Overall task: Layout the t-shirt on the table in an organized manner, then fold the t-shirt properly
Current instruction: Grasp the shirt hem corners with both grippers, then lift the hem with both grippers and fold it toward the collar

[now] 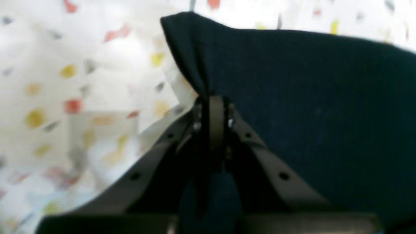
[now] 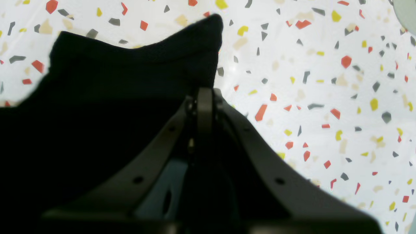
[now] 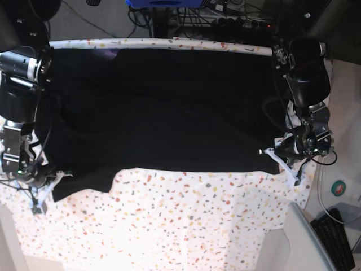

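Worktop (image 3: 186, 226) carried the t-shirt (image 3: 163, 107), spread flat over its far half, near hem ending mid-surface. Left claw (image 1: 213, 100) was clenched on a bunched corner of the fabric, jaws fully closed. Right claw (image 2: 204, 94) likewise clamped tight on the opposite corner, cloth peaking above its tips.

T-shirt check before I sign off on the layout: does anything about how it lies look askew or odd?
Yes. The t-shirt is spread wide on the table, but its near edge is uneven: it hangs lower by the right tool than by the left tool. Both tools are shut on its corners, bunching the cloth into peaks.
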Motion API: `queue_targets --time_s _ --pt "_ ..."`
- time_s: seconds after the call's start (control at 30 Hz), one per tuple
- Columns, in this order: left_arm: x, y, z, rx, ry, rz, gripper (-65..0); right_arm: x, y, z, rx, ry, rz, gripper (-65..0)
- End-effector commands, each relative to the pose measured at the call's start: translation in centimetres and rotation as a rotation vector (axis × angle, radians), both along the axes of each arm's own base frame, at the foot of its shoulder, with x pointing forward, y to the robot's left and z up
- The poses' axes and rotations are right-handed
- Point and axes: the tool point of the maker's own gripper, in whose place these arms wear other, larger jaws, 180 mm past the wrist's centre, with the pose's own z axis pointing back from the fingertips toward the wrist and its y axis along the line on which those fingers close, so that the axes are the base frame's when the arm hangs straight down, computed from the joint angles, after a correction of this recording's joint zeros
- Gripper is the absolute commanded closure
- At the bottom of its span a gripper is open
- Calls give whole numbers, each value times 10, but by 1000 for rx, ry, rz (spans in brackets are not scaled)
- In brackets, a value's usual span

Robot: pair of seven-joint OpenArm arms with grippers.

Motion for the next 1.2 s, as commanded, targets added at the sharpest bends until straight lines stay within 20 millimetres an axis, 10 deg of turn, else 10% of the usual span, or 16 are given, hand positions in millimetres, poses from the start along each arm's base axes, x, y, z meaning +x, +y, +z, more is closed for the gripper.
queue_targets --time_s 0.0,0.57,0.8,1.17 --pt "6 12 16 32 -30 8 0 19 -8 26 -10 -78 -9 0" --pt "-80 48 -4 36 210 139 0 19 -7 24 -9 -74 -7 0" --pt "-81 58 8 71 180 147 -262 19 -7 24 -10 -74 -5 0" --pt "-59 69 55 151 72 150 -299 19 -7 24 -10 -72 -5 0"
